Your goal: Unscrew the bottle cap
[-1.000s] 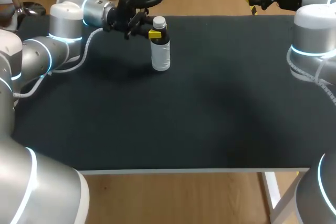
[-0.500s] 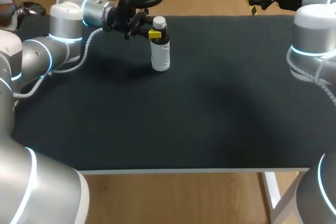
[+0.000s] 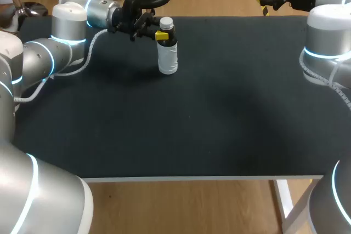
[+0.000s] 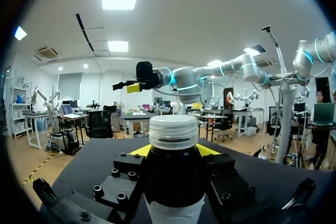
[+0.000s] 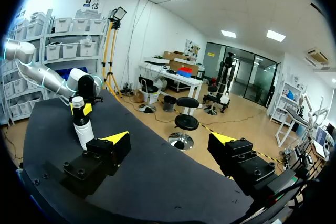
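Black cloth covers the table (image 3: pixel 219 113). Near its far edge the bottle (image 3: pixel 168 58) stands upright with its white cap (image 3: pixel 166 23) on. The left gripper (image 3: pixel 160 35) squeezes the bottle just under the cap, one finger on each side. The right gripper (image 5: pixel 170 141) is far away, wide open and empty. To do this well, the left must hold firm so the bottle cannot spin, and the right should come straight down over the cap.

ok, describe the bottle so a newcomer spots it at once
On the black table, look toward its far edge, left of centre. A bottle stands upright there, its neck held in the left gripper. White cap and white label set it apart from the black gripper.
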Controlling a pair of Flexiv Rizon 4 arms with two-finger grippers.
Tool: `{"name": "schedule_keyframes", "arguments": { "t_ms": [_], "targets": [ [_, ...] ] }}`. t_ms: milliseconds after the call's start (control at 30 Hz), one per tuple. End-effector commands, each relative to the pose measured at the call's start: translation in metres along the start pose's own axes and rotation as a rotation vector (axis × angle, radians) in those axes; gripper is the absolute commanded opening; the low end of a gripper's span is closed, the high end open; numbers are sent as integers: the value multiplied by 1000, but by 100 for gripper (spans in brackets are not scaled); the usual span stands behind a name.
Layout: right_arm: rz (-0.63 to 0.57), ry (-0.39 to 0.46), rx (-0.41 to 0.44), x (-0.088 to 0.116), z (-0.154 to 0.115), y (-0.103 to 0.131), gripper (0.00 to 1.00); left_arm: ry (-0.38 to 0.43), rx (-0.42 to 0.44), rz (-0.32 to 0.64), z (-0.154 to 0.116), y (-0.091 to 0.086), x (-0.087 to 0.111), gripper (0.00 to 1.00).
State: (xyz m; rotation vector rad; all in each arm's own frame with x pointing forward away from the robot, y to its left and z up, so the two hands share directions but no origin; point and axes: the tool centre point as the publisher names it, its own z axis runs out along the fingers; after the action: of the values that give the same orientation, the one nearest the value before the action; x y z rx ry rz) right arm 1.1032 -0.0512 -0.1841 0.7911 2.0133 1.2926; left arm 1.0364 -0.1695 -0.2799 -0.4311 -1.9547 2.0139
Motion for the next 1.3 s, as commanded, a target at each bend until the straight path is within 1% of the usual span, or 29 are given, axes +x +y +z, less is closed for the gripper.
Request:
{"name": "schedule_keyframes", "arguments": {
  "t_ms": [33,400,467,533,633,767,900,1100,1233,1267,1300],
  "targets": [
    [0,0,0,0,0,0,100,16,6,0,-3,3,-7,0],
    [0,0,0,0,0,0,100,16,6,0,-3,3,-7,0],
    [17,34,-46,12,5,5,100,16,6,0,-3,3,-7,0],
    [34,48,-88,23,8,10,100,16,6,0,-3,3,-7,0],
    [60,57,-145,40,10,18,100,16,6,0,-3,3,-7,0],
    [82,55,-193,60,15,29,100,16,6,0,-3,3,-7,0],
    [95,44,-220,86,16,35,100,16,6,0,-3,3,-7,0],
    [101,43,-260,138,17,38,100,16,6,0,-3,3,-7,0],
    [94,41,-268,166,19,38,100,16,6,0,-3,3,-7,0],
    [91,45,-272,176,21,38,100,16,6,0,-3,3,-7,0],
    [89,49,-275,181,22,38,100,16,6,0,-3,3,-7,0]
  ]
}}
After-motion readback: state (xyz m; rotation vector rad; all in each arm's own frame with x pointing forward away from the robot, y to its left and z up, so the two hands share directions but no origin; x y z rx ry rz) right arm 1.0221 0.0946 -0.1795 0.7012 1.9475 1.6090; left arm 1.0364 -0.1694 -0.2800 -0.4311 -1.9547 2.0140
